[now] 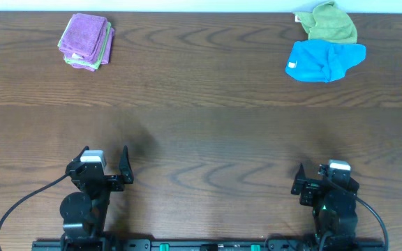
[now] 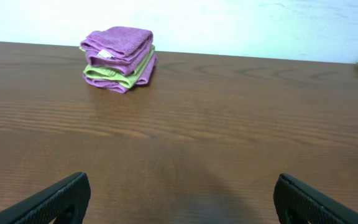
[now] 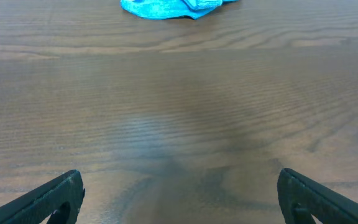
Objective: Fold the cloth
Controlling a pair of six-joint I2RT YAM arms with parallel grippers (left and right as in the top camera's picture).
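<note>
Cloth (image 1: pixel 324 61), blue, crumpled far R.

Wooden table (image 1: pixel 201 104): folded stack (image 1: pixel 86 40), blue cloth (image 1: pixel 323 61), green cloth (image 1: pixel 330 22).

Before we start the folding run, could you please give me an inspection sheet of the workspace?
Surface: brown wood-grain table, no stains seen.
Job's things: blue cloth and green cloth, both crumpled and touching, far right; stack of folded purple and green cloths, far left.
Clutter: nothing seen.
Grippers: left gripper and right gripper open, empty, at the near edge.
Cables: left cable and right cable, black, curving out from the grippers.
Surroundings: pale wall behind the table.
</note>
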